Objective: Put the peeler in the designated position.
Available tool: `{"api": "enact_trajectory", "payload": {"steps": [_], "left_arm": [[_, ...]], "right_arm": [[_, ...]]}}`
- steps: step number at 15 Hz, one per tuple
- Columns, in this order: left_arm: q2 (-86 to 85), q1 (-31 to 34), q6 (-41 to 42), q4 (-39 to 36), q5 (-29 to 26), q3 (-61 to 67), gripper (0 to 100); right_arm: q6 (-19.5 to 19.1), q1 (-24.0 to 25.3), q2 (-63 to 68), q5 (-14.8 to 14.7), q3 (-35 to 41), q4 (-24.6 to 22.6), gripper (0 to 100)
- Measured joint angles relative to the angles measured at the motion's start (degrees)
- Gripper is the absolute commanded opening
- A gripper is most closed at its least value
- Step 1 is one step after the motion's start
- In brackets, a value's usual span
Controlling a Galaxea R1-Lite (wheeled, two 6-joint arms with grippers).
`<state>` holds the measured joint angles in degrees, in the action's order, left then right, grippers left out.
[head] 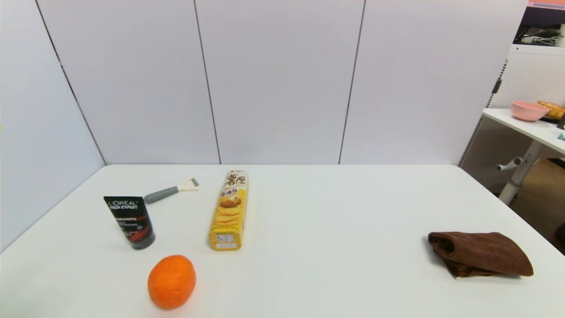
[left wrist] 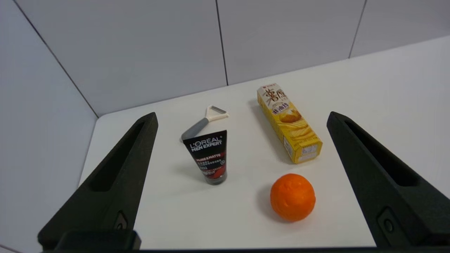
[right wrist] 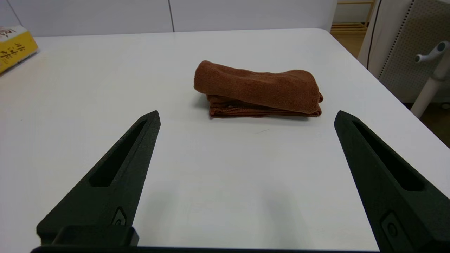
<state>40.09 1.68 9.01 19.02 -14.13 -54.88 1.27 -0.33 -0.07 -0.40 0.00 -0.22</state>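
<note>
The peeler [head: 171, 191] lies flat at the back left of the white table [head: 335, 207], grey handle toward the left, cream forked head toward the chips box. In the left wrist view the peeler [left wrist: 204, 122] sits just behind the black tube. My left gripper [left wrist: 242, 117] hangs open, well short of the peeler and above the table's near left part, nothing between its fingers. My right gripper [right wrist: 246, 116] is open too, low over the table's right side, facing the brown cloth. Neither arm shows in the head view. The designated position is unmarked bare tabletop.
A black L'Oreal tube [head: 130, 221] stands upright in front of the peeler. A yellow chips box [head: 229, 210] lies lengthwise to the right of the peeler. An orange [head: 171, 281] sits near the front edge. A folded brown cloth [head: 481, 253] lies at the right.
</note>
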Motion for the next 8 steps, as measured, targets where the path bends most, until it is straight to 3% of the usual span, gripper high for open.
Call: {"api": "enact_trajectory", "payload": {"steps": [2,5,8], "left_arm": [[-4.4,-1.1,-1.3,-9.8,4.7,8.0,100],[-11.5,-1.6,-1.6,-22.0,7.2,19.6,100],[-18.8,-1.7,-1.3,-27.8,7.7,28.1,100]], "right_arm": [[0.0,0.0,0.0,0.0,0.0,0.0,100],[0.0,0.0,0.0,0.0,0.0,0.0,100],[0.0,0.0,0.0,0.0,0.0,0.0,100]]}}
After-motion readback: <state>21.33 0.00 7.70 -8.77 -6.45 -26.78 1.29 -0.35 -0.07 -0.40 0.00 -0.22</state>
